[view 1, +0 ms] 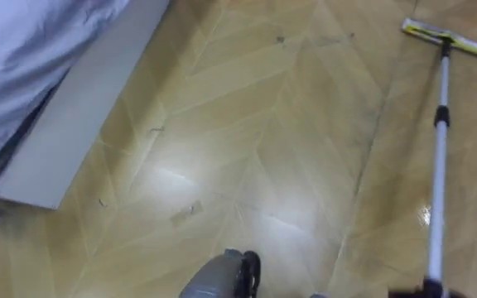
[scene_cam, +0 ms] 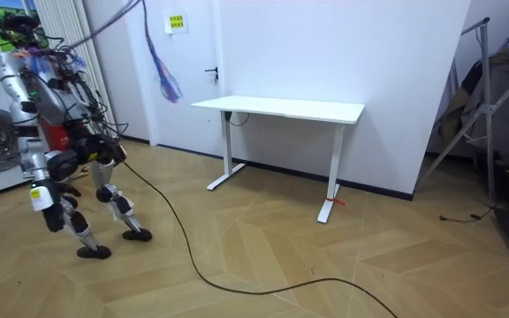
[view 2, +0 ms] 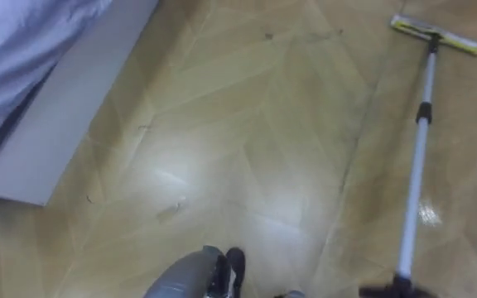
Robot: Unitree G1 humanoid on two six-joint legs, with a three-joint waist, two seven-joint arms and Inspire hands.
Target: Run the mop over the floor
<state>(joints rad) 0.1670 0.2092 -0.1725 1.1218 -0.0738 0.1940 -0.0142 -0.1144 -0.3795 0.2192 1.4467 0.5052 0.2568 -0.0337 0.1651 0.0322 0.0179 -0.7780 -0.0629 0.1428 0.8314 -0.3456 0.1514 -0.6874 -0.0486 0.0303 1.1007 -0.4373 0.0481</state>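
Observation:
A flat mop lies with its yellow-and-white head [view 1: 450,37] on the wooden floor at the far right. Its white pole [view 1: 438,174] runs from the head back toward me, with a dark collar partway along. At the pole's near end, on the bottom edge, a dark sliver of my right hand [view 1: 408,292] sits around it and holds it up off the floor. In the room view I am mid-step at the room view's left, bent forward, and a hand [scene_cam: 39,196] hangs low by my thigh. I cannot tell which hand it is.
A bed with a pale blue sheet [view 1: 23,58] and a light side panel [view 1: 73,124] fills the left. Bare parquet [view 1: 263,141] lies between it and the mop. The room view has a white desk [scene_cam: 281,109], a clothes rack [scene_cam: 493,97] and a cable [scene_cam: 237,287] on the floor.

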